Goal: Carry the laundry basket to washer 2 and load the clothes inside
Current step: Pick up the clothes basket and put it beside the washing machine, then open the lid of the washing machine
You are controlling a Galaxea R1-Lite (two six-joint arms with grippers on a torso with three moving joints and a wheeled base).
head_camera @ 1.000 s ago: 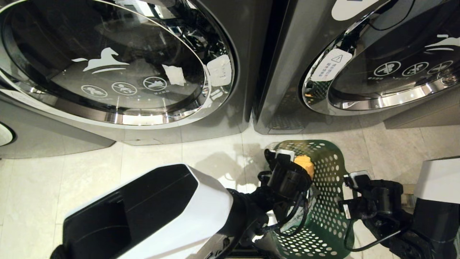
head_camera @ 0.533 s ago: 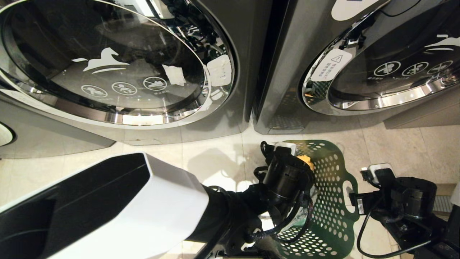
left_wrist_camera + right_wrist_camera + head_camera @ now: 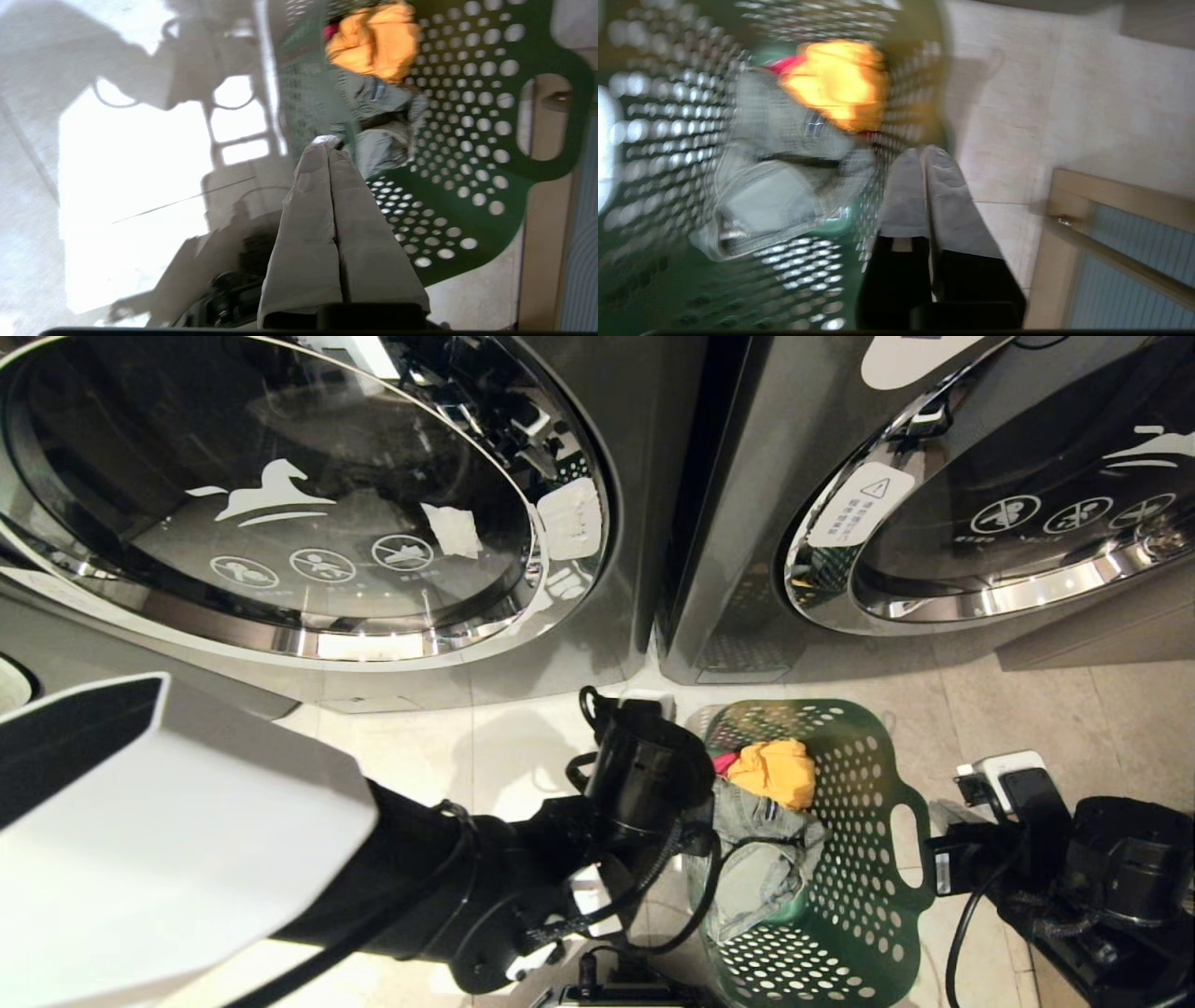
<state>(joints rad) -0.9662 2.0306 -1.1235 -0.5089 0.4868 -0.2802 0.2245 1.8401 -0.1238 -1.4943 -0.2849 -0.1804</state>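
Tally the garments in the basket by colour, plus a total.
Yellow-orange cloth: 1
Grey jeans: 1
Red cloth: 1, only an edge showing
Total: 3 visible in the green laundry basket; anything buried underneath can't be seen.

The robot's black and white arms

The left arm [image 3: 177, 831] has a big white shell with a flat black panel on top, then a round black tube part. A fat black wrist [image 3: 644, 775] shaped like a can sits at its end, just beside the green laundry basket [image 3: 868, 859], with thin black cables looping around it. The right arm [image 3: 1111, 877], on the other side of the basket, is all black, with a round wrist, a small white block on top and a black cable hanging down. The left gripper [image 3: 329, 149] has two long fingers wrapped in wrinkly grey cover. The right gripper [image 3: 923, 154] has grey finger covers too, on shiny black bases.
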